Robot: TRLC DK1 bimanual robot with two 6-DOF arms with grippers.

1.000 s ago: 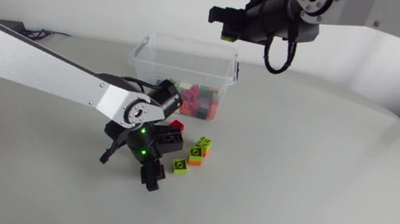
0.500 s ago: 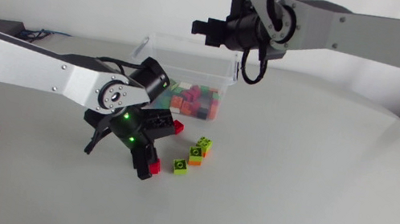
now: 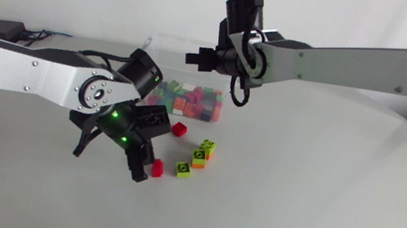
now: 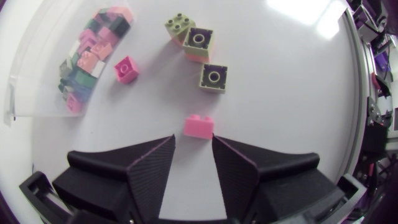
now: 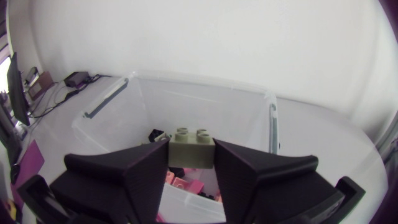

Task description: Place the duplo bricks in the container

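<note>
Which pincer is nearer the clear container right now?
Right. The right pincer hangs over the container, shut on a green brick; the left pincer is low over the table, at a loose red brick.

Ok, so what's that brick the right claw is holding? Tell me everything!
The brick is pale green, smooth plastic by its look, with round studs on top. It sits level, studs up, pinched from both sides by the right gripper. It hangs over the open clear container, and nothing else seems to touch it.
</note>
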